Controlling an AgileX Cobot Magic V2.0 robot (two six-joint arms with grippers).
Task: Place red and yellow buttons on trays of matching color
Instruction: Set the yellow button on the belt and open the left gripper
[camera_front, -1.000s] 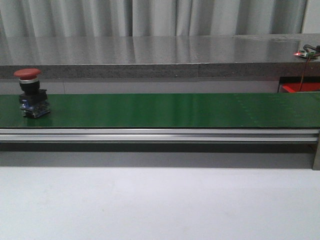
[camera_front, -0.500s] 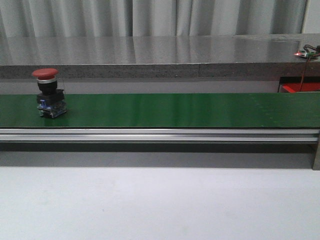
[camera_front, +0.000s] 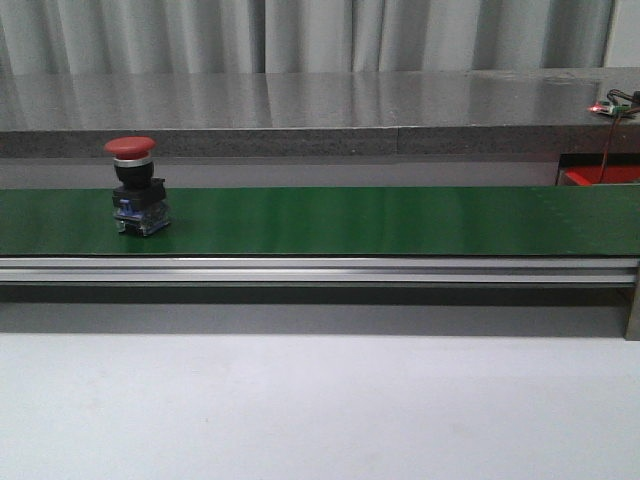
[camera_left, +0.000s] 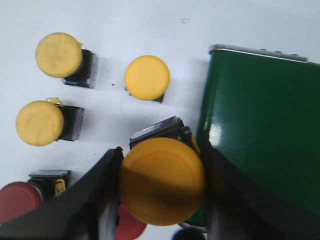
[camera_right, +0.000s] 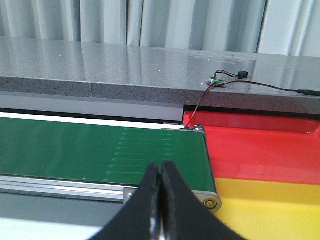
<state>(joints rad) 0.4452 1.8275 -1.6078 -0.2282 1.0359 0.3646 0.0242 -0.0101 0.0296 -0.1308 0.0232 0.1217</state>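
Standing upright on the smooth, glossy green conveyor belt (camera_front: 400, 220), toward its left end in the front view, is a red mushroom-capped push button (camera_front: 136, 186) with a silver collar, a black cylindrical body and a blue-and-black block at its base. The belt runs across the scene on a ribbed aluminium rail (camera_front: 320, 271), with a speckled grey stone-like counter (camera_front: 320, 110) and pleated grey curtains (camera_front: 300, 35) behind it, and a matte white tabletop (camera_front: 320, 410) in front.

In the left wrist view, the left gripper (camera_left: 160, 185) has its black fingers (camera_left: 95, 200) pressed to either side of a big yellow domed-cap button (camera_left: 162, 180), which it holds next to the rounded end of the belt. On the white surface around it lie three more yellow round-capped buttons (camera_left: 59, 55) (camera_left: 147, 77) (camera_left: 40, 123) with black housings, apart from one another, and two red caps (camera_left: 17, 200) (camera_left: 131, 227) partly hidden by the fingers.

In the right wrist view, the right gripper (camera_right: 161, 200) has its tapered black fingers brought together, tip to tip, with nothing between them. Beyond the belt's roller end lie a shiny red plastic tray (camera_right: 260, 150) and, nearer, a yellow plastic tray (camera_right: 270, 205), edge to edge. A small circuit board with thin wires (camera_right: 220, 80) rests on the counter.
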